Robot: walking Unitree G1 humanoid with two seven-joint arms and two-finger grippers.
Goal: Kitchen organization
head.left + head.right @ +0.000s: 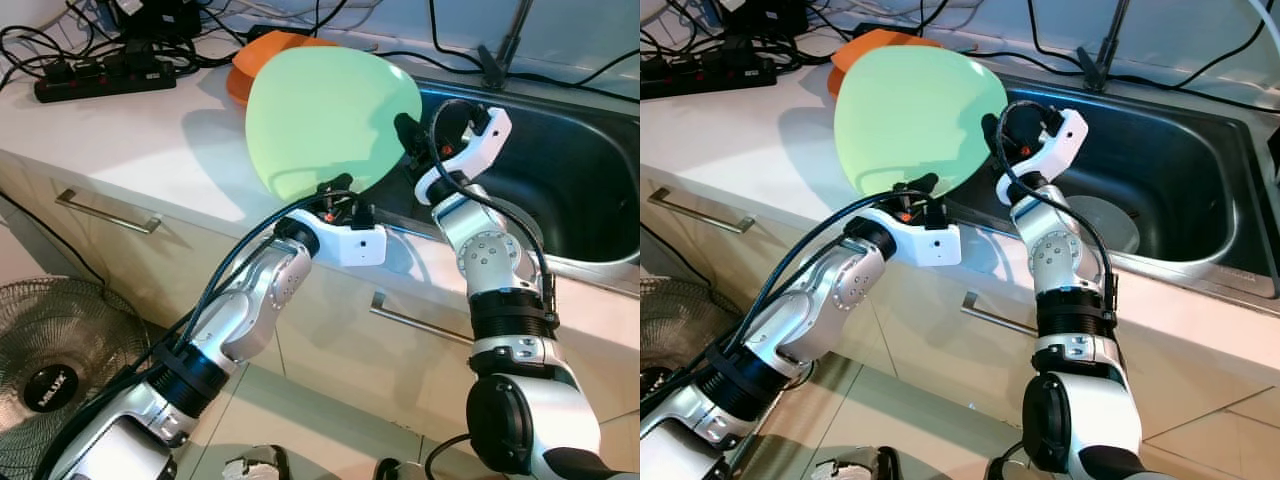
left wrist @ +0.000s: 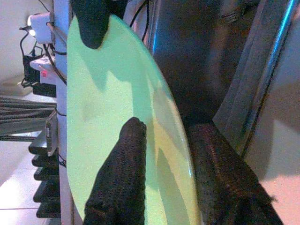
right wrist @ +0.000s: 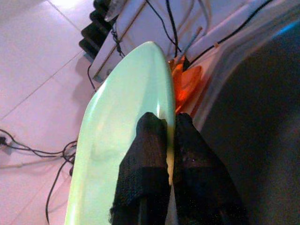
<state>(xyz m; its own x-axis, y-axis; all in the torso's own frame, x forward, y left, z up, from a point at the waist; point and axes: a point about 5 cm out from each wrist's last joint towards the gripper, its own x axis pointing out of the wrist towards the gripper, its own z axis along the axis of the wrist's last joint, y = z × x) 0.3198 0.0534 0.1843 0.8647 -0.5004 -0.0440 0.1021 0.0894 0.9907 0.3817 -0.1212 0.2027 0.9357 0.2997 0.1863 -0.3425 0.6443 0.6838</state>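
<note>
Left eye view: green plate [image 1: 325, 120] held up on edge, tilted, above the bench [image 1: 130, 150] just beside the sink [image 1: 560, 190]. Left tool [image 1: 338, 186] open around the plate's lower rim, right tool [image 1: 408, 135] pinching the rim nearest the sink. Orange plate [image 1: 262, 55] behind, on the bench, farther from the sink.

Right eye view: same right-tool hold; something round and pale lying in the sink basin, probably a drain cover.

Left wrist view: fingers [image 2: 119, 178] either side of the green rim, open.

Right wrist view: fingers [image 3: 147, 159] pressed onto the plate's edge, orange plate beyond.

Step judged: handover or carry of the plate mid-air. Next likely needs left tool closing or backing off before moving or setting down, without letting the plate slip.
</note>
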